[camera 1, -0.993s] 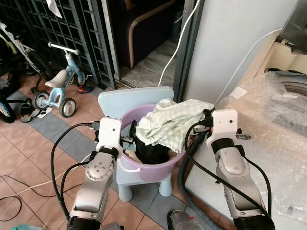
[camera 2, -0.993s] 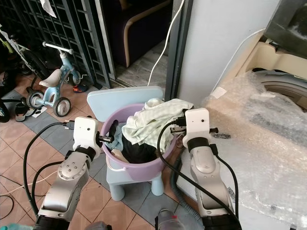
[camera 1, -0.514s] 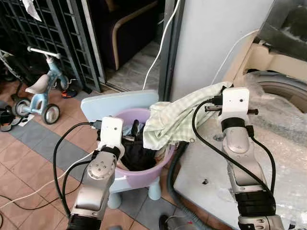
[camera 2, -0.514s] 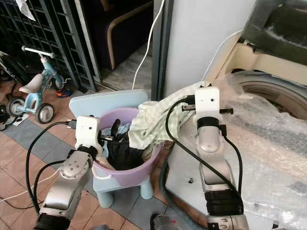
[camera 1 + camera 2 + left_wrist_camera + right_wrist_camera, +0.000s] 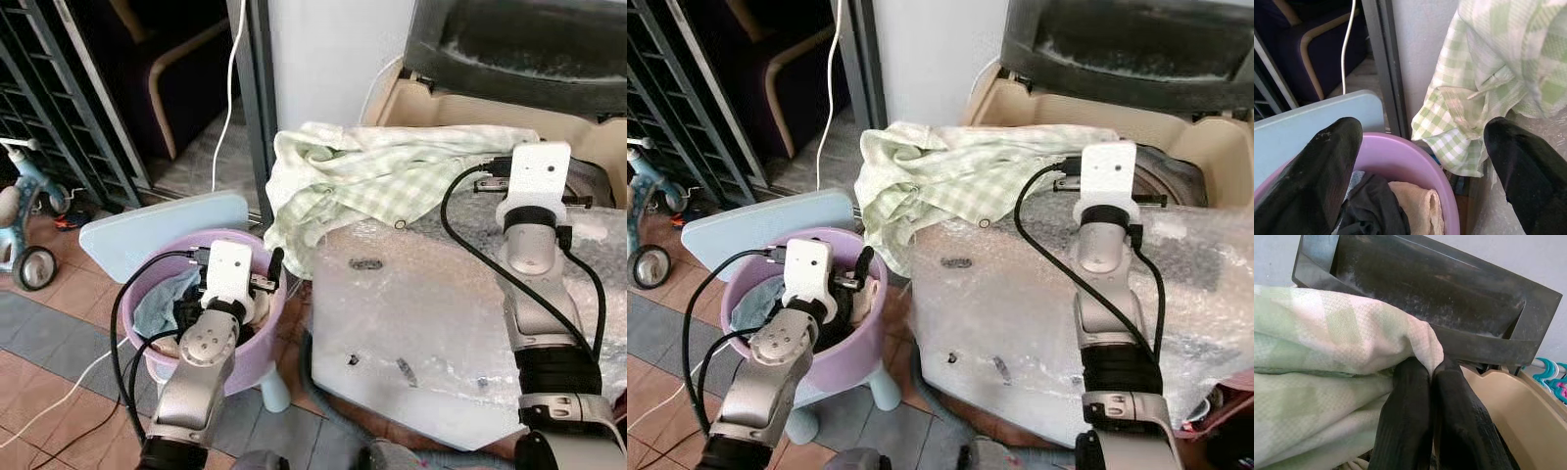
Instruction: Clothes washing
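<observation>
A green-and-white checked cloth (image 5: 392,181) stretches from above the purple basin (image 5: 279,323) across the bubble-wrapped top of the washing machine (image 5: 441,304). My right gripper (image 5: 1431,382) is shut on one end of the cloth, up by the machine's raised dark lid (image 5: 519,49). The cloth's other end hangs over the machine's left edge, above the basin. My left gripper (image 5: 1420,161) stands open over the basin with nothing between its fingers. In the basin lie a dark garment (image 5: 1374,213), a cream piece (image 5: 1418,203) and a blue piece (image 5: 162,304).
The basin sits on a pale blue child's chair (image 5: 157,220). A dark metal door frame (image 5: 257,108) and a white cable (image 5: 233,69) stand behind it. A child's tricycle (image 5: 24,220) is at far left by a black grille. Coloured hangers (image 5: 1552,377) lie beyond the machine.
My right gripper has carried the checked cloth out of the basin, up and to the right over the washing machine. The camera has turned right. The left gripper stays over the basin.
</observation>
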`<state>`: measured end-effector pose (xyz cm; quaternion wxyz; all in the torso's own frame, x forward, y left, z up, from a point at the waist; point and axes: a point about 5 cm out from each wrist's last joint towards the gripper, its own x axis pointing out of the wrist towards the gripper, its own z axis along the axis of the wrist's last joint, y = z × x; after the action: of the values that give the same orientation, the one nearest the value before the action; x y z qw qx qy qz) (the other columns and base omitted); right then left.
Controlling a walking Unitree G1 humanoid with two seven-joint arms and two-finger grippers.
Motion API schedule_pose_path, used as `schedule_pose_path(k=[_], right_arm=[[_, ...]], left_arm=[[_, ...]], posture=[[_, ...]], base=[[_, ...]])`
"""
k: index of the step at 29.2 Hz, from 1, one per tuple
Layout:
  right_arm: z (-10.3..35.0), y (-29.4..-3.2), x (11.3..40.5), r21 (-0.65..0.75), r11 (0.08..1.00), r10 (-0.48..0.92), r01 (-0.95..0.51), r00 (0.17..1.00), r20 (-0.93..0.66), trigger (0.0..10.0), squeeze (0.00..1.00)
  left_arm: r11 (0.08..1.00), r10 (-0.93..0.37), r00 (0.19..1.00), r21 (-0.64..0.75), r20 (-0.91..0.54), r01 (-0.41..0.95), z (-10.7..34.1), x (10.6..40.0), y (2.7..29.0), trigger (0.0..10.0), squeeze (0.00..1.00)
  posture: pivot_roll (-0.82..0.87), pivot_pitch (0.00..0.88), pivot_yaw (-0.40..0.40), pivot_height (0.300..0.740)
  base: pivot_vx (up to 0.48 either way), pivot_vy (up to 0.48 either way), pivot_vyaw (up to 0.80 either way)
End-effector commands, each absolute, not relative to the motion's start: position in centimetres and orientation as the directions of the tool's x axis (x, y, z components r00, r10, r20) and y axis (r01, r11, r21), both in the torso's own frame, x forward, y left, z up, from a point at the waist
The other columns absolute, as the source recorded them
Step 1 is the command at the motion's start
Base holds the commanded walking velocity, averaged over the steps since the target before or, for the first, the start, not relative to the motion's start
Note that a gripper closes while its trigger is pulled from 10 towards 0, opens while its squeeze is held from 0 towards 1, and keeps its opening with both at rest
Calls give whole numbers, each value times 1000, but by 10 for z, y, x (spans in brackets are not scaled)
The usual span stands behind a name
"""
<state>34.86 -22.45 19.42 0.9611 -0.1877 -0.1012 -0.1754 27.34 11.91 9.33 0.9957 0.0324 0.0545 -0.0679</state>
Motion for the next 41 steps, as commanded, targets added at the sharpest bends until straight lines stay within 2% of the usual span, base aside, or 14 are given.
schedule_pose_path(k=[1, 7, 17, 19, 20, 21, 22, 24, 29, 32, 35, 36, 39, 41], right_arm=[[218, -276, 347, -307, 789, -444, 532, 839, 313, 10000, 0], [231, -286, 363, -279, 810, -446, 516, 851, 278, 10000, 0], [226, -280, 385, -240, 868, -410, 435, 900, 148, 10000, 0], [249, -283, 389, -193, 892, -372, 409, 906, 203, 10000, 0], [289, -296, 389, -159, 874, -400, 459, 866, 300, 10000, 0], [289, -296, 389, -159, 874, -400, 459, 866, 300, 10000, 0], [315, -309, 385, -83, 855, -459, 512, 822, 336, 10000, 0], [337, -318, 381, -12, 842, -499, 539, 788, 361, 10000, 0], [339, -314, 383, -77, 838, -473, 539, 791, 387, 10000, 0], [306, -295, 394, -144, 891, -373, 431, 875, 308, 10000, 0], [271, -269, 402, -178, 950, -215, 257, 951, 223, 10000, 0], [254, -251, 405, -150, 982, -87, 114, 981, 176, 10000, 0], [244, -232, 406, -134, 990, 68, -46, 984, 162, 10000, 0], [242, -218, 404, -124, 977, 196, -176, 964, 178, 10000, 1000]], left_arm=[[988, -149, 983, 34, -103, 153, 95, 273, 113, 10000, 0], [987, -152, 983, 37, -105, 157, 95, 274, 113, 10000, 0], [988, -143, 982, 38, -125, 149, 93, 273, 115, 10000, 0], [987, -146, 981, 46, -128, 153, 93, 273, 115, 10000, 0], [986, -148, 980, 52, -131, 156, 92, 273, 115, 10000, 0], [986, -148, 980, 52, -131, 156, 92, 273, 115, 10000, 0], [986, -147, 980, 53, -131, 155, 92, 274, 116, 10000, 0], [987, -140, 982, 57, -130, 148, 92, 274, 116, 10000, 0], [990, -112, 984, 65, -138, 122, 91, 273, 117, 10000, 0], [991, -108, 984, 64, -143, 118, 90, 272, 117, 10000, 0], [991, -112, 984, 58, -142, 121, 91, 272, 117, 10000, 0], [990, -119, 982, 59, -144, 129, 91, 273, 117, 10000, 0], [989, -126, 981, 59, -147, 136, 90, 273, 116, 10000, 0], [988, -133, 980, 58, -150, 143, 90, 273, 116, 10000, 0]], posture=[[-57, 14, 39, 740], [-54, 14, 39, 740], [-43, 20, 40, 740], [-45, 22, 51, 740], [-46, 21, 52, 740], [-46, 21, 52, 740], [-46, 21, 52, 740], [-47, 16, 39, 740], [-44, 17, 22, 740], [-39, 24, 26, 740], [-38, 25, 35, 740], [-44, 25, 40, 740], [-49, 25, 43, 740], [-56, 25, 45, 740]], base=[[0, 0, -763], [0, 0, -282], [0, 0, 0], [0, 0, 0], [0, 0, 0], [0, 0, 0], [0, 0, 0], [0, 0, 0], [0, 0, 0], [0, 0, 0], [0, 0, 0], [0, 0, 0], [0, 0, 0], [0, 0, 0]])
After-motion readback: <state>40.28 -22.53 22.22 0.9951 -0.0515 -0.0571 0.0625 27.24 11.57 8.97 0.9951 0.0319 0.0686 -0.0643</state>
